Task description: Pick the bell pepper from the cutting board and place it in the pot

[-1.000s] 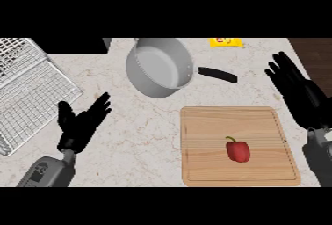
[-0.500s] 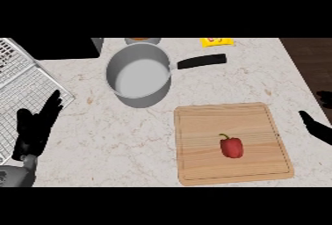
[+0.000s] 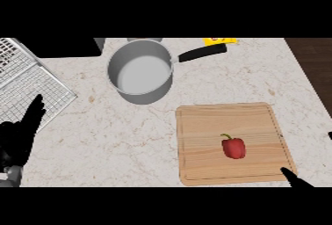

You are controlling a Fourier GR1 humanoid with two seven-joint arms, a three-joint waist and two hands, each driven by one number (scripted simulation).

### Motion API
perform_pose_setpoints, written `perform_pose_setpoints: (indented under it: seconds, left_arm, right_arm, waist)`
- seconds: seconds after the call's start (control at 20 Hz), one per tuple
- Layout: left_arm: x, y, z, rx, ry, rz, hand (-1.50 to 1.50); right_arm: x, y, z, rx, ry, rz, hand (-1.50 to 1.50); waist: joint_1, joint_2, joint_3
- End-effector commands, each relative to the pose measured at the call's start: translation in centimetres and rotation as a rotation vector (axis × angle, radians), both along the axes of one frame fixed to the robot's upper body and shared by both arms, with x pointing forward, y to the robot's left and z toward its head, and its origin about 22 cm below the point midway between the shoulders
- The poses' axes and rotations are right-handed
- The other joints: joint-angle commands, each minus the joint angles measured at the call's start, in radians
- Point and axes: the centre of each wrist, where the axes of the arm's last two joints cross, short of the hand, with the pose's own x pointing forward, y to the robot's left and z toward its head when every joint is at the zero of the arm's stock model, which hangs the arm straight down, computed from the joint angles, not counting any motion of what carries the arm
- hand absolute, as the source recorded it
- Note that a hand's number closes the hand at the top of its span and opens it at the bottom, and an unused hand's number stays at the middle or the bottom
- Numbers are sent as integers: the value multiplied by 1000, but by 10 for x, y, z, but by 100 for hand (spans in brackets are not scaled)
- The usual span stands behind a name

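A red bell pepper point(image 3: 233, 147) with a green stem lies on the wooden cutting board point(image 3: 201, 127), at about the board's middle. The grey pot point(image 3: 139, 72) with a black handle stands behind the board at the upper middle, with nothing inside it. My left hand point(image 3: 19, 132) shows at the left edge, fingers straight and open, far from the pepper. Of my right hand point(image 3: 297, 179) only a fingertip shows at the board's near right corner, so whether that hand is open or shut cannot be seen.
A wire rack point(image 3: 26, 83) lies at the far left, partly under my left hand. A yellow item point(image 3: 220, 40) sits at the counter's back edge by the pot's handle. The counter's right edge runs near the board.
The view has shifted, so the pot and board sit differently in the picture. My left hand moved to the left edge; my right hand dropped from beside the board to its near right corner, mostly out of view.
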Motion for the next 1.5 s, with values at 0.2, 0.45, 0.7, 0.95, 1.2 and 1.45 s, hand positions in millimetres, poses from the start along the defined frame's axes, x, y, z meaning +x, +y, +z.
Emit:
perform_pose_setpoints:
  seconds: [0.2,0.45,0.7,0.95,1.2,1.45]
  left_arm:
    - [0,-16,11,0,-33,-35,0]
    - [0,-27,9,-10,-51,-68,0]
    - [5,-26,6,8,-36,-70,0]
    - [12,-34,12,-5,-19,-75,0]
    - [-9,-16,4,12,-31,-49,0]
    - [5,-31,5,-3,-34,-41,0]
  right_arm:
    - [-27,41,36,-93,209,-63,-150]
    - [-13,55,60,-163,492,-70,-150]
    - [10,83,60,-191,754,-97,-150]
    - [43,122,77,-165,901,-62,-150]
    - [79,143,75,-168,957,-50,-150]
    - [98,154,59,-200,1017,-113,-150]
  waist:
    - [47,18,0]
    - [79,26,-2]
    - [92,30,0]
    - [72,24,3]
    - [66,19,4]
    - [55,20,4]
